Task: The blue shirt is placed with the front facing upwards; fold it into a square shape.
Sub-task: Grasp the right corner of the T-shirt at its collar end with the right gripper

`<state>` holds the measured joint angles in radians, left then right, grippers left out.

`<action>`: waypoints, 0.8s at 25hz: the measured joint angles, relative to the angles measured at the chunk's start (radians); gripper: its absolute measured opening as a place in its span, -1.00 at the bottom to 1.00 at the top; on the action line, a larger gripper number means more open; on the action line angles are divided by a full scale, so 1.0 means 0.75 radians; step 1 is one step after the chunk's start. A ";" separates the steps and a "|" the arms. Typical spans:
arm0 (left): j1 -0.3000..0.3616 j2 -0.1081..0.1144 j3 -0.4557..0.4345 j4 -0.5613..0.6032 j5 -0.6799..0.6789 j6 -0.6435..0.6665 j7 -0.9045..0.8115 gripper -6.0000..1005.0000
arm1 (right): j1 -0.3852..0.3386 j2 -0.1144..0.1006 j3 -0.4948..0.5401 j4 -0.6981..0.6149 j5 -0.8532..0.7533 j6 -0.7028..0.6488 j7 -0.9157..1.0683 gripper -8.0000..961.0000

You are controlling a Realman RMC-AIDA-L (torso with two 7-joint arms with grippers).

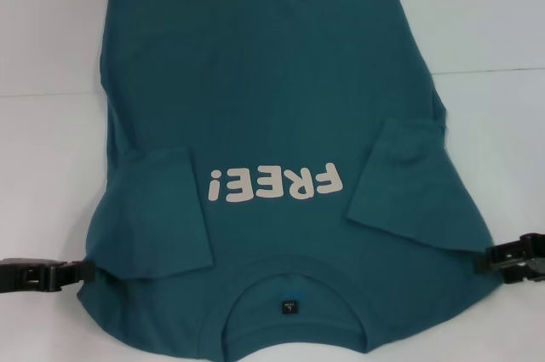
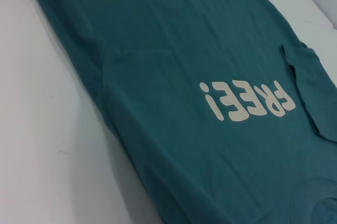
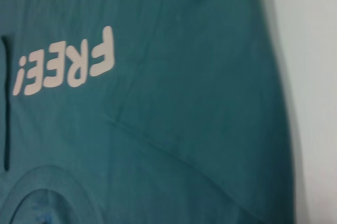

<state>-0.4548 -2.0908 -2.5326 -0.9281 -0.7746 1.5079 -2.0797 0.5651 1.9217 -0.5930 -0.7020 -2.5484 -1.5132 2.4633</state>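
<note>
The blue shirt (image 1: 272, 106) lies front-up on the white table (image 1: 51, 55), both sleeves folded inward. The left gripper (image 1: 81, 271) and right gripper (image 1: 492, 255) sit at its shoulder edges beside the collar; whether either is clamped on cloth cannot be told.

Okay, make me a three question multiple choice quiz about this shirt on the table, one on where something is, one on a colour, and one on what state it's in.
1. Where is the collar of the blue shirt?
A. at the near edge, by the robot
B. at the far edge
C. hidden under a sleeve

2. What colour is the FREE! lettering?
A. yellow
B. white
C. black

3. How do the sleeves lie?
A. spread out sideways
B. folded in over the chest
C. rolled up

Answers: 1 A, the collar lies nearest in the head view, between the left gripper and right gripper. 2 B, pale letters on teal. 3 B, the left sleeve and right sleeve lie over the front.
</note>
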 joint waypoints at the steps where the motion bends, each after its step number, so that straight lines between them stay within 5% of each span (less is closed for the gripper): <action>1: 0.000 0.000 0.000 0.000 0.000 0.000 0.000 -0.95 | 0.005 0.005 0.000 0.000 0.001 0.001 0.001 0.59; 20: -0.002 0.002 0.000 0.000 -0.007 -0.010 0.000 -0.94 | 0.085 0.057 0.007 0.073 0.110 0.103 -0.009 0.58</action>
<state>-0.4566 -2.0891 -2.5326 -0.9280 -0.7801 1.5001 -2.0800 0.6292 1.9642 -0.5874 -0.6474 -2.4658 -1.4358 2.4565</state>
